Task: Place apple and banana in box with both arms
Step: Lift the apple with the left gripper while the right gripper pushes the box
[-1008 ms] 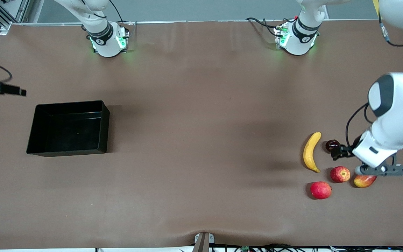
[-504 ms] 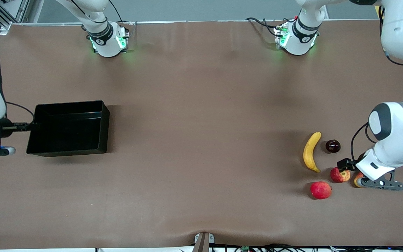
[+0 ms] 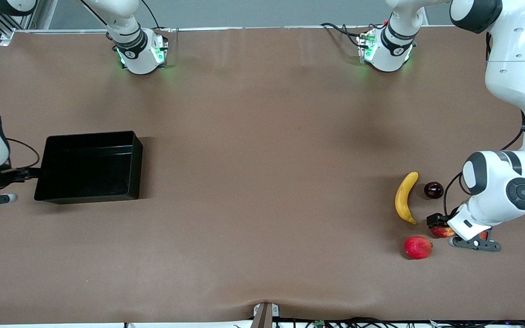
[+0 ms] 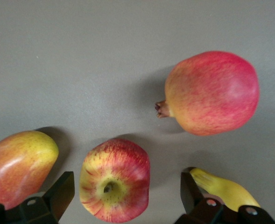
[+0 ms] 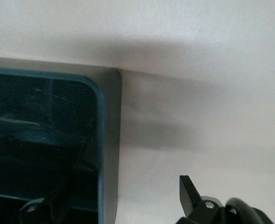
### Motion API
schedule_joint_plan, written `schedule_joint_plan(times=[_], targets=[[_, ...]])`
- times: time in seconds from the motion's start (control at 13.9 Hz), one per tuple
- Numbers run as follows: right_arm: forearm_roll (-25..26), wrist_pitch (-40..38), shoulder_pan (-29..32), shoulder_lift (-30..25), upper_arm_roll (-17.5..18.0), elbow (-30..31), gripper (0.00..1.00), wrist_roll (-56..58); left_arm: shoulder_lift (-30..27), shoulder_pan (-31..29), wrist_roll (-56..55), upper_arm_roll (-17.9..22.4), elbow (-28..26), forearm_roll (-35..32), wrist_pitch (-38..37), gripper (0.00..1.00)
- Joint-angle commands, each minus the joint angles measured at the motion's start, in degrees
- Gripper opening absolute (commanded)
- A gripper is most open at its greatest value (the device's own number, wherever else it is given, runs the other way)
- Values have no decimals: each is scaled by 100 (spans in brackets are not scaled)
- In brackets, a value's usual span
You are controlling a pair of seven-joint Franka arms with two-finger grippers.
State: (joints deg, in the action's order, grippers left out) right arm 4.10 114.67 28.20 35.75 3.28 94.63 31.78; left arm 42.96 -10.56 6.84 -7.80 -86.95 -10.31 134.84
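Since a second ago the right arm has swung in at its end of the worktop. It is bent down low, and the right gripper point(image 3: 25, 173) has its fingers spread astride the end wall of the one black box point(image 3: 136, 169), gripping nothing. The left arm, folded at the elbow near its own end of the worktop, has shifted from the dark round fruit point(image 3: 434, 190) to the apple point(image 4: 115, 179). The left gripper point(image 4: 126, 184) is low over the apple, fingers released on either side. One banana point(image 3: 406, 197) lies beside it, with one pinkish-red fruit point(image 3: 418, 247) and one mango-like fruit point(image 4: 18, 165).
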Motion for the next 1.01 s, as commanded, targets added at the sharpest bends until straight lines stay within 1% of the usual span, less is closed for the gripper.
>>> schedule_joint_plan(times=[0.0,0.07,0.14,0.22,0.36,0.43,0.5,0.72,0.79,0.94], targets=[[-164,12,132,-129,138,311,28,57,46,-7,55,51,117,-138,-10,100],[-164,-101,167,-121,138,320,10,57,29,-25,63,51,100,-147,-19,100],[-164,-190,185,-112,138,320,0,48,29,-34,98,51,91,-208,-19,100],[-164,-277,168,-112,138,311,0,-13,37,-34,125,60,82,-235,-19,100],[-479,-488,159,-138,138,276,0,-31,37,-34,134,60,38,-253,-36,97],[-698,-733,133,-155,138,215,0,-49,37,-86,195,60,21,-287,-54,88],[-848,-1049,98,-164,138,92,0,-127,46,-156,256,51,20,-366,-63,68],[-894,-2007,-147,-234,156,-478,0,-803,20,-201,283,51,-67,-384,-71,11],[-894,-2253,-305,-270,156,-637,0,-935,-6,-210,309,51,-67,-384,-71,0],[-902,-2807,-691,-419,156,-849,0,-1522,-76,-262,362,42,-67,-393,-141,0]])
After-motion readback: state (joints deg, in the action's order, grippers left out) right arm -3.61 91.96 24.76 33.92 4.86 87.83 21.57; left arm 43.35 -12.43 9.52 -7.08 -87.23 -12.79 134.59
